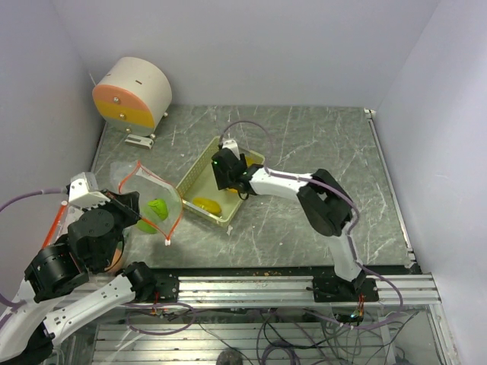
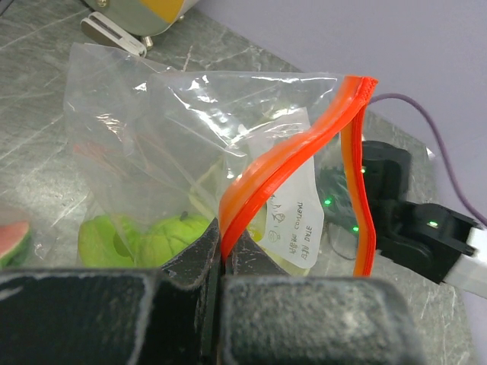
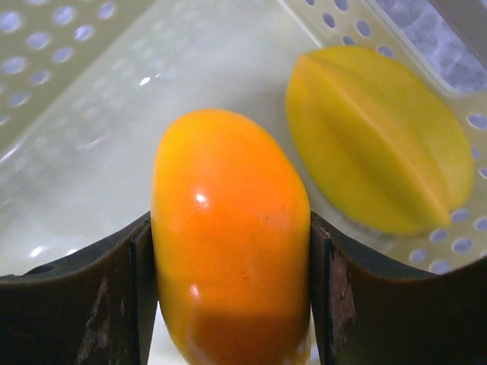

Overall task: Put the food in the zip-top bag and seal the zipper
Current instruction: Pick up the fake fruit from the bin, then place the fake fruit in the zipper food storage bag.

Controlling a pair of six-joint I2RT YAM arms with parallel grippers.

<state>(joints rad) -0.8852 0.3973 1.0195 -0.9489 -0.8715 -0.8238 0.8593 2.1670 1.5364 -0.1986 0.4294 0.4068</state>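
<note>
- The left hand [image 2: 225, 255] is pressed together on the near orange-red zipper [image 2: 262, 179] strip of the zip-top bag [image 2: 175, 129], pinching that strip between its dark fingers [image 2: 190, 262].
- The clear bag stands on the grey marbled table [image 1: 304, 137] at 9 o'clock in the top view. Its mouth gapes, and the far zipper strip curves away from the pinched one.
- Two green pieces [image 2: 144, 239] of food lie at the bottom of the bag, seen through the plastic. A white printed label [image 2: 293, 220] shows beside them.
- A red watermelon slice [image 2: 11, 239] sits at the 9 o'clock edge of the left wrist view. I cannot tell whether it is inside the bag.
- The right hand [image 1: 227, 171] reaches into the pale yellow-green perforated tray [image 1: 196, 173] near the middle of the table, at 3 o'clock from the bag.
- Its fingers [image 3: 91, 304] press against both flanks of the orange mango [image 3: 228, 228], gripping it. I cannot tell whether the mango touches the tray floor.
- A yellow ridged piece [image 3: 377, 141] lies in the tray at 2 o'clock from the mango, close but apart from it.
- A cream and orange drum [image 1: 133, 91] stands at 11 o'clock by the back wall, well apart from the tray.
</note>
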